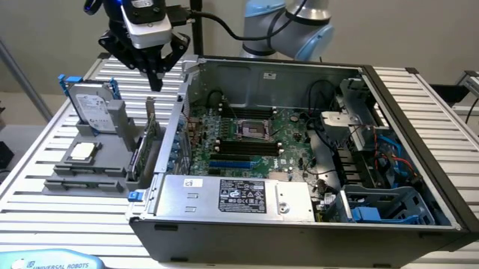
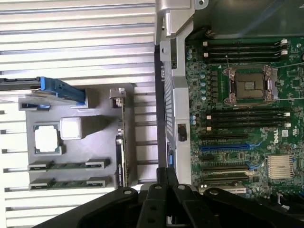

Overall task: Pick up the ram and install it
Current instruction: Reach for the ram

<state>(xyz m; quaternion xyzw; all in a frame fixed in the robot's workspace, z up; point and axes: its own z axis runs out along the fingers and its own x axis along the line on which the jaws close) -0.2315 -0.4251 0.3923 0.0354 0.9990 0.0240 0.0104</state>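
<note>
Green ram (image 2: 66, 166) lying flat in grey holder (image 2: 97, 128) on slatted counter (image 1: 60, 224), another stick (image 2: 66, 183) just beside it, black gripper (image 1: 156, 85) clenched shut, holding nothing, hanging high by computer case (image 1: 299, 235) wall, well apart from ram

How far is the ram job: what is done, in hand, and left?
Done: nothing yet. The ram sticks lie in the grey holder, and the black memory slots on the motherboard look empty. In hand: nothing; the gripper is shut and hangs above the holder, outside the case. Left: picking up a stick and seating it in a slot.
</note>
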